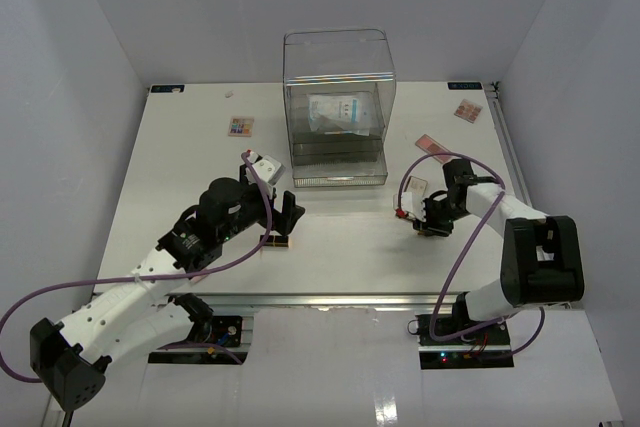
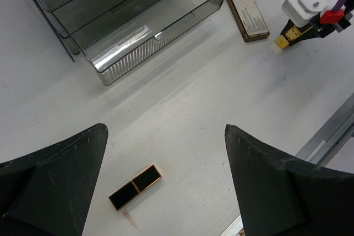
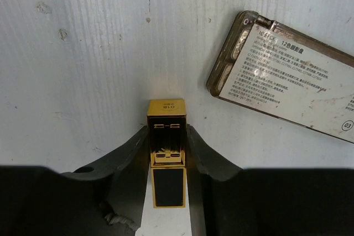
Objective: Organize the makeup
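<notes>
The right gripper (image 3: 166,131) pinches a black-and-gold lipstick tube (image 3: 167,158) at lower centre of its wrist view; a face-down palette (image 3: 282,81) lies at upper right. The left gripper (image 2: 166,131) is spread wide, and a second lipstick tube (image 2: 135,186) lies flat on the table (image 2: 221,92) at lower centre of its view.

A robotics lab cell was indicated: a white table (image 1: 180,162) was enclosed by plain pale panels (image 1: 60,67), and a cabled left arm (image 1: 120,312) and right arm (image 1: 540,262) were bolted to an aluminium rail (image 1: 330,300).
</notes>
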Robot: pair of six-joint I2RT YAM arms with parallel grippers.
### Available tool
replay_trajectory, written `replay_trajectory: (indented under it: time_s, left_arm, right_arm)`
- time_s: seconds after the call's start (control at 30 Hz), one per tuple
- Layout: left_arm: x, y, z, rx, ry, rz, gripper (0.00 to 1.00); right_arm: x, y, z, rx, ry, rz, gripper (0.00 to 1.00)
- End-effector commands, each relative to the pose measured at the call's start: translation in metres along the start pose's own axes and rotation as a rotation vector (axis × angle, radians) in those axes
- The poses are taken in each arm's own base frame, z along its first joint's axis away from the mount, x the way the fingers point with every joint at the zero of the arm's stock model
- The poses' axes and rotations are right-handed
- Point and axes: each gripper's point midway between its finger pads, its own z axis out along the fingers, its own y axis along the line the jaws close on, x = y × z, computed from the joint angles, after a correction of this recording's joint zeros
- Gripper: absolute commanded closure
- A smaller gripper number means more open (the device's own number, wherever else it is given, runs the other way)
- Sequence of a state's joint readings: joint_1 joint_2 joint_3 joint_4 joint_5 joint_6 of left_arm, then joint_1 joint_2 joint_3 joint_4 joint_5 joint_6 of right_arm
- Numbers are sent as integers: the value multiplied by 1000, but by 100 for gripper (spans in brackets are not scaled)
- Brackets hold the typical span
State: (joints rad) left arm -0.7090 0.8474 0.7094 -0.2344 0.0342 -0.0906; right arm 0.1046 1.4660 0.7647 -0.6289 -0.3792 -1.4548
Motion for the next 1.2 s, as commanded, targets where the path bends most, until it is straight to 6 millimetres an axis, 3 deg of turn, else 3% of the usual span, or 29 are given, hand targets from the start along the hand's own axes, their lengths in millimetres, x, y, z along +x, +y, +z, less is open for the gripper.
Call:
replay_trajectory:
  time_s: [0.0,0.13,0.2,0.33,0.4,0.53,0.6,0.8,0.97,1.03,1.17]
  left_arm:
    - [-6,0,-5,7,-31,3,2]
    - [-7,-2,-5,13,-33,3,2]
    - [-7,-2,-6,17,-34,2,2]
    - [-8,-4,-5,25,-37,2,2]
    - [-7,-5,-5,31,-34,0,2]
    - [-4,-4,-3,29,-23,-2,2]
    - [-1,-3,-1,24,-13,-2,2]
    - [9,1,4,2,17,-4,2]
    - [18,4,9,-13,48,-9,2]
    - [22,6,11,-26,60,-11,2]
    - [22,12,10,-57,58,-11,2]
  right_arm:
    - [1,-2,5,-4,-10,-25,71]
    - [-10,-3,-9,19,-35,-35,83]
    - [-31,-11,-29,68,-94,-59,85]
    - [-81,-18,-62,120,-222,-87,85]
    - [-124,-24,-80,157,-313,-127,85]
    - [-190,-37,-76,177,-365,-146,86]
    - [-199,-50,-68,161,-359,-106,92]
    - [-241,-111,-70,281,-349,-95,92]
    - [-244,-157,-49,364,-279,-81,88]
    - [-245,-175,-46,407,-265,-87,82]
    - [-236,-190,-37,484,-230,-105,51]
